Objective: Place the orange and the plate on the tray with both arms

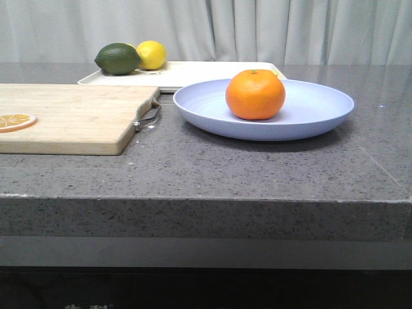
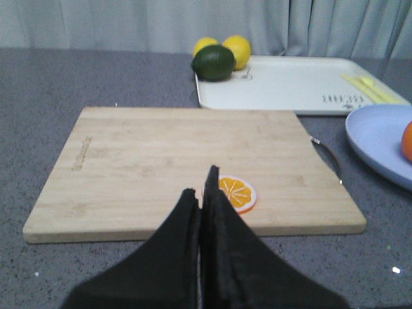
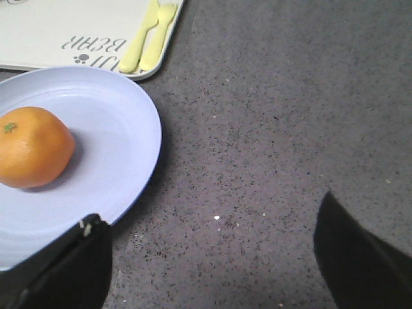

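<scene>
Left claw (image 2: 205, 193): fingers together, empty, over the cutting board (image 2: 161, 154).
Right claw (image 3: 212, 257): fingers apart, empty.
Orange (image 3: 32, 147): on plate (image 3: 122, 129), beside right claw.
Tray (image 3: 58, 32): beyond the plate.

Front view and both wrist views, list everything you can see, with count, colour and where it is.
orange: one, bright orange, sitting in the plate
plate: one, pale lavender-blue, on the counter in front of the tray
tray: one, cream-white, at the back of the counter
lemons: two, yellow, at the tray's back left corner
lime: one, dark green, in front of the lemons
cutlery: fork and another piece, pale yellow, on the tray's right side
cutting board: one, light wood, left of the plate
orange slice: one, on the cutting board
counter: grey speckled stone
left claw: black, shut, above the board
right claw: black, open, beside the plate's rim
</scene>
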You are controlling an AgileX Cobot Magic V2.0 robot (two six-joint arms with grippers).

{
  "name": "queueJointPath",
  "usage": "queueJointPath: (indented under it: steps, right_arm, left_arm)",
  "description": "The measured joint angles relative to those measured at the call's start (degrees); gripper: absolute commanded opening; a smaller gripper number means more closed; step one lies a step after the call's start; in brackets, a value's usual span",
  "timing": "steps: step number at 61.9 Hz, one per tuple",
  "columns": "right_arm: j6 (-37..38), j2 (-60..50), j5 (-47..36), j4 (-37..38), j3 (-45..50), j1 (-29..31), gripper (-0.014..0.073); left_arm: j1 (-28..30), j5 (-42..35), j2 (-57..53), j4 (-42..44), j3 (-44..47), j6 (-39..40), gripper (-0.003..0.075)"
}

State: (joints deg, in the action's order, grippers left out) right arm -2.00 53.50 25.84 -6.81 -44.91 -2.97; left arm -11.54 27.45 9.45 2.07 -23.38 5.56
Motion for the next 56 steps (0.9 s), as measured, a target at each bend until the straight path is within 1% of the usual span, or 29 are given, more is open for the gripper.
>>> queueJointPath:
  steps: [6,13,16,24,27,31,39,49,52,56]
  right_arm:
    - [0.00,6.02,0.71,-1.63,-3.49,0.00,0.0643]
    - [0.00,14.77,2.52,-4.66,-9.27,-0.10,0.0627]
    - [0.00,18.48,3.48,-5.62,-11.77,-0.55,0.0600]
    - [0.00,27.67,4.91,-7.42,-18.00,-2.47,0.0488]
    - [0.00,30.53,5.16,-7.86,-19.96,-3.38,0.0460]
    - [0.00,34.07,5.63,-8.26,-22.17,-4.41,0.0443]
    - [0.00,38.79,6.37,-8.82,-25.41,-5.37,0.0441]
    - [0.00,41.83,6.61,-8.82,-26.52,-5.37,0.0441]
    - [0.00,42.48,6.71,-8.82,-26.65,-5.37,0.0428]
    - [0.00,43.19,6.83,-8.82,-26.65,-5.37,0.0384]
  left_arm:
    - [0.00,-0.58,-2.65,-0.18,0.22,0.00,-0.0018]
    - [0.00,-0.99,-3.22,-0.30,0.22,0.11,-0.0018]
    - [0.00,-1.21,-3.31,-0.30,0.22,0.11,-0.0018]
    - [0.00,-1.13,-3.31,-0.30,0.22,0.11,-0.0018]
    - [0.00,-1.13,-3.31,-0.30,0.22,0.11,-0.0018]
    - [0.00,-1.13,-3.31,-0.30,0.22,0.11,-0.0018]
    - [0.00,-1.13,-3.31,-0.41,0.22,0.11,-0.0018]
    - [0.00,-1.23,-3.31,-0.41,0.22,0.11,-0.0018]
    - [0.00,-1.23,-3.31,-0.41,0.22,0.11,-0.0018]
    - [0.00,-1.23,-3.31,-0.41,0.22,0.11,-0.0018]
